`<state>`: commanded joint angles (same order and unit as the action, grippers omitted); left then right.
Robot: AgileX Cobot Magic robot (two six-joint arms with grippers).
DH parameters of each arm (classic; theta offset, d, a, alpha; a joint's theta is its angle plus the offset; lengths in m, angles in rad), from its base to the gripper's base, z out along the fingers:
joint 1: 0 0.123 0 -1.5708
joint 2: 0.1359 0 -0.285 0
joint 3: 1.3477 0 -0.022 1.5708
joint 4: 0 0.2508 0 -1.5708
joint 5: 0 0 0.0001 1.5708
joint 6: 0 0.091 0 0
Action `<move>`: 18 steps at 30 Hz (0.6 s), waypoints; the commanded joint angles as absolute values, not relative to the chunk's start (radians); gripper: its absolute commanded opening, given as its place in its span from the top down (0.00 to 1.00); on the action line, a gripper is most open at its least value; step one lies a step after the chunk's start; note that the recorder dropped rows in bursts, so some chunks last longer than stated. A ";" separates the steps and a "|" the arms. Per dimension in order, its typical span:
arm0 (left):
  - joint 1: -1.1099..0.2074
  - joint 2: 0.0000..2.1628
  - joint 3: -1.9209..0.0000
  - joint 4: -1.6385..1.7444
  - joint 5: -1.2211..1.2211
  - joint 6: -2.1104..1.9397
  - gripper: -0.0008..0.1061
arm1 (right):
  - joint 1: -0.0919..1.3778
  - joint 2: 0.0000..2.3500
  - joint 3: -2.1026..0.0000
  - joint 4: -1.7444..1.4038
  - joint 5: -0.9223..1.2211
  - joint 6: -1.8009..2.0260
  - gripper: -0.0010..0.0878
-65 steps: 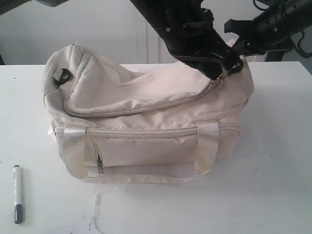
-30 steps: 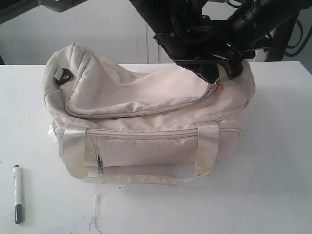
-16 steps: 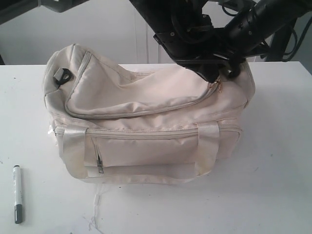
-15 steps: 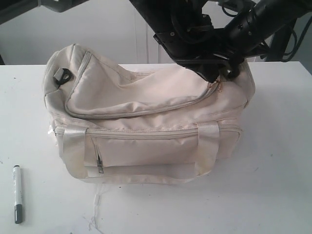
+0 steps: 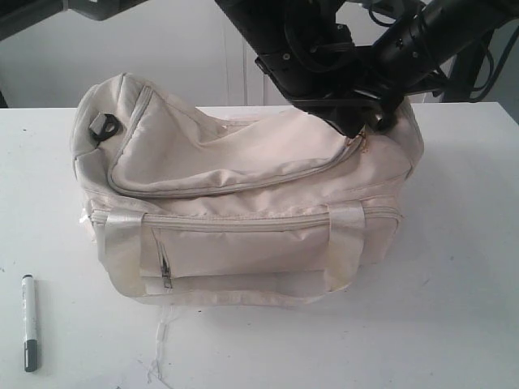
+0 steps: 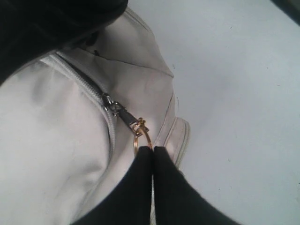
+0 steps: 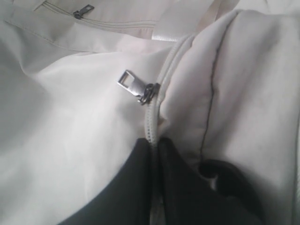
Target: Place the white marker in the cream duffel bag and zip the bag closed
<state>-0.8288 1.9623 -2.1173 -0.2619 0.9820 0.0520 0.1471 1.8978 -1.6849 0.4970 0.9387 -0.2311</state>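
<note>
Now, left fingers point(image 6: 133, 187) clamped on the gold ring point(image 6: 135, 140) and right fingers point(image 7: 129, 187) pinching the cream duffel bag point(image 7: 243, 84), we should pull steadily along the zip point(image 6: 79, 79).

Pretty much the whole rig is done in matte black, no markings to be made out. The blocky, flat-sided black left arm point(image 5: 280, 28) is built from chunky angular housings stacked together. The rounder black right arm point(image 5: 442, 28) is shaped more like a thick tube, and thin black cables point(image 5: 383, 8) are looped close to it. The smooth black left fingers point(image 6: 138, 180) are tapered to narrow tips. The black right fingers point(image 7: 133, 183) are shaped the same, with a rounded black lump point(image 7: 227, 180) beside them.
</note>
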 joint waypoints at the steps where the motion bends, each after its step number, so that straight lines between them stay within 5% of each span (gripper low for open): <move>1: -0.829 1.960 -2.117 -0.262 0.990 0.057 0.99 | 0.147 1.898 -1.685 0.497 0.936 -0.231 0.99; 18: -0.829 1.955 -2.117 -0.284 1.081 0.091 0.99 | 0.147 1.898 -1.685 0.497 0.919 -0.228 0.99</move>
<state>-0.8288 1.9548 -2.1173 -0.2836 1.0808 0.0907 0.1471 1.8978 -1.6849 0.4970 0.9186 -0.2277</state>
